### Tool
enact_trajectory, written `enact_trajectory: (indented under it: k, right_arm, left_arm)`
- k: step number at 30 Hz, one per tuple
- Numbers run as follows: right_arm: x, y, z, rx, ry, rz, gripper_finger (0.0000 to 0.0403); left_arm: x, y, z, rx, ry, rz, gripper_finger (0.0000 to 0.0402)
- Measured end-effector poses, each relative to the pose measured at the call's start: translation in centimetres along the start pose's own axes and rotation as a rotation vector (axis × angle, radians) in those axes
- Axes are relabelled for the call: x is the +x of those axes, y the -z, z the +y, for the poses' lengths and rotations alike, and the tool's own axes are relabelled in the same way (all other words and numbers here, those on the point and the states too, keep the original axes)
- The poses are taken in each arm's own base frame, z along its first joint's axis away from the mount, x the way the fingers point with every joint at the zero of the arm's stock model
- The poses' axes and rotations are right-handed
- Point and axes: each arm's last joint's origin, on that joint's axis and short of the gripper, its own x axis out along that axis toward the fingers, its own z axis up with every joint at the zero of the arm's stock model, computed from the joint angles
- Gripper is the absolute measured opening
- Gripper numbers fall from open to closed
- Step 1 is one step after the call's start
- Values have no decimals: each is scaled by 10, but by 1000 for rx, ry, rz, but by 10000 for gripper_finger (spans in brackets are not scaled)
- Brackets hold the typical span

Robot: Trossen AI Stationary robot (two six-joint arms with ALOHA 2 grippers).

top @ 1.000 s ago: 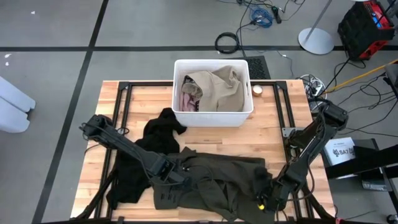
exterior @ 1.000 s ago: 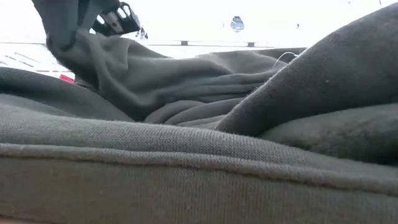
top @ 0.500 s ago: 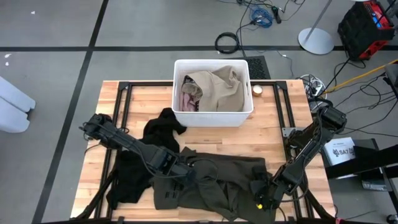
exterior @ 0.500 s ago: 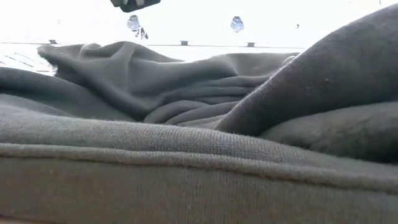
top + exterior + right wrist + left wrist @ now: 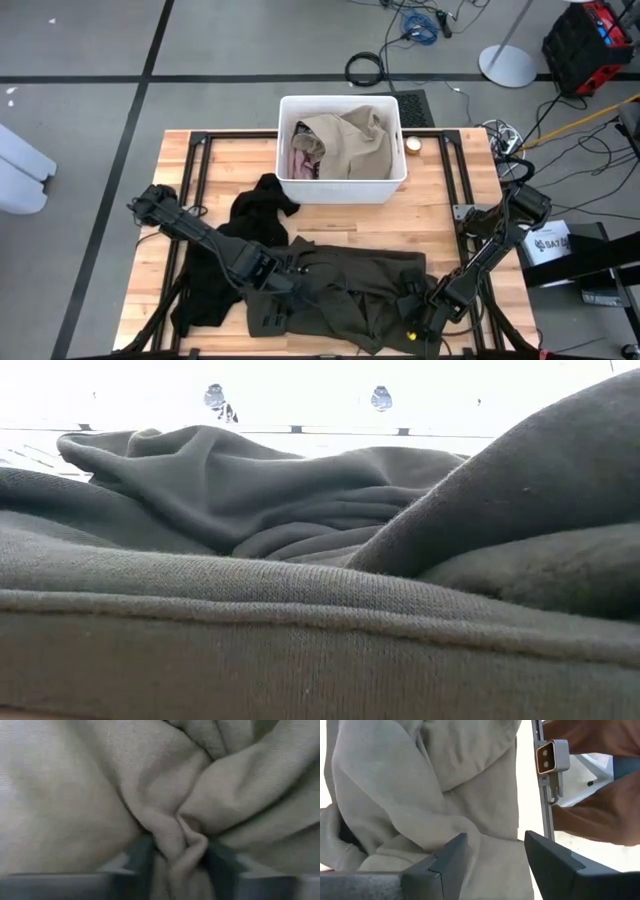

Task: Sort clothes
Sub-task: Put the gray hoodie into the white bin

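Note:
A large dark olive-green garment (image 5: 360,275) lies spread along the table's near edge and fills the low view (image 5: 300,510). A black garment (image 5: 255,215) lies to its left, partly under my left arm. The white bin (image 5: 285,150) at the far middle holds a khaki-tan garment (image 5: 350,140) and a pale pink one (image 5: 300,160). My left gripper (image 5: 303,290) (image 5: 492,840) stands open well above the olive garment's left part. My right gripper (image 5: 412,312) (image 5: 180,847) is closing on the olive garment's right near part. My right gripper pinches a raised fold (image 5: 187,832) of the olive-green garment between its two fingers (image 5: 142,852), several layers bunched together. It comes slanting down from the table's right. The rest of the garment lies slack on the table.
A small round object (image 5: 413,144) sits right of the bin. Black frame rails (image 5: 200,150) run along the table's edges. Bare wood shows between the bin and the olive garment. Cables and a red case (image 5: 590,40) lie on the floor beyond the table.
My left gripper has let go of a lifted fold of the olive garment and risen out of the low view; the fold has dropped back into a slack heap. My right gripper has come down onto the garment.

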Motion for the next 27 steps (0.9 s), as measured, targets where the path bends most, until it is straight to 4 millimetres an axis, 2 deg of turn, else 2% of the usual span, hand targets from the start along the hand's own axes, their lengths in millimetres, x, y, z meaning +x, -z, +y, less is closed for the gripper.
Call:
enact_trajectory:
  k: [2, 4, 9, 12, 16, 19, 22, 27]
  right_arm:
    - [-11, -2, -2, 9, -27, 1, 55]
    - [-24, -3, -4, 16, -46, 2, 21]
    - [-69, -6, -14, 207, 23, 89, 23]
    - [-95, -9, -17, 252, 82, 156, 11]
    - [-132, -30, -11, 290, 23, 108, 10]
    - [-154, -54, -11, 305, -57, -8, 9]
    - [-166, -78, -17, 295, -112, -132, 9]
    - [-156, -117, -45, 293, -154, -263, 10]
  left_arm:
    - [-1, 3, -5, 9, -3, 1, 203]
    - [-3, 5, -8, 5, -12, -6, 203]
    - [-11, 11, -18, 27, -45, -42, 203]
    - [-19, 16, -24, 46, -44, -65, 203]
    - [-40, 22, -30, 45, -45, -128, 203]
    - [-58, 30, -37, 64, -54, -191, 203]
    - [-75, 38, -45, 87, -83, -270, 203]
    - [-92, 49, -58, 115, -115, -374, 203]
